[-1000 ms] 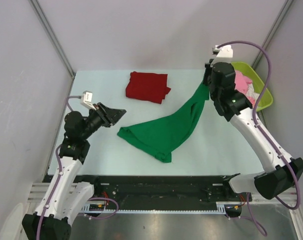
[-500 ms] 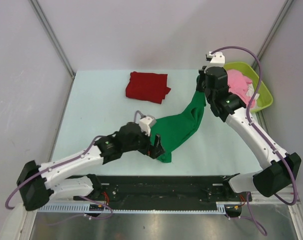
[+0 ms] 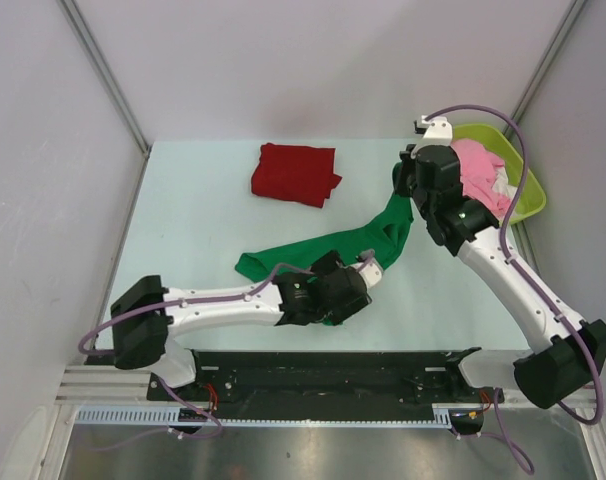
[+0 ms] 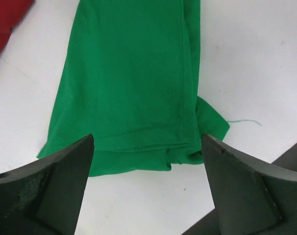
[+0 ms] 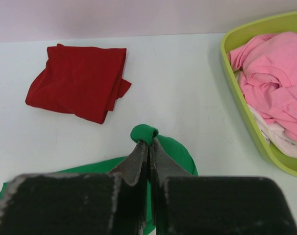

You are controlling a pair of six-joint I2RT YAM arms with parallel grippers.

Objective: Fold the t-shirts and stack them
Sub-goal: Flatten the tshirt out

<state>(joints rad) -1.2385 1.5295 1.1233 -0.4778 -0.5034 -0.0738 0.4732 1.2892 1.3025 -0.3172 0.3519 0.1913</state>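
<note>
The green t-shirt (image 3: 373, 235) lies stretched in a diagonal band across the table. Its far end is lifted, with my right gripper (image 3: 409, 196) shut on it. In the right wrist view a small green fold (image 5: 144, 132) sticks out past the closed tips of that gripper (image 5: 149, 143). My left gripper (image 3: 341, 296) hovers open over the shirt's near end. In the left wrist view the wide-apart jaws of this gripper (image 4: 146, 138) frame the hem (image 4: 134, 147), with nothing between them. The dark red t-shirt (image 3: 295, 173) (image 5: 80, 81) lies folded at the back.
A lime-green basket (image 3: 528, 190) (image 5: 233, 93) stands at the table's right back corner. It holds a pink garment (image 3: 478, 170) (image 5: 271, 83) and a white cloth (image 5: 281, 137). Grey walls close in the left, back and right sides.
My left arm has swung from the left side across to the green shirt's near end, and its jaws have opened. The right gripper has come down a little, still holding the shirt.
</note>
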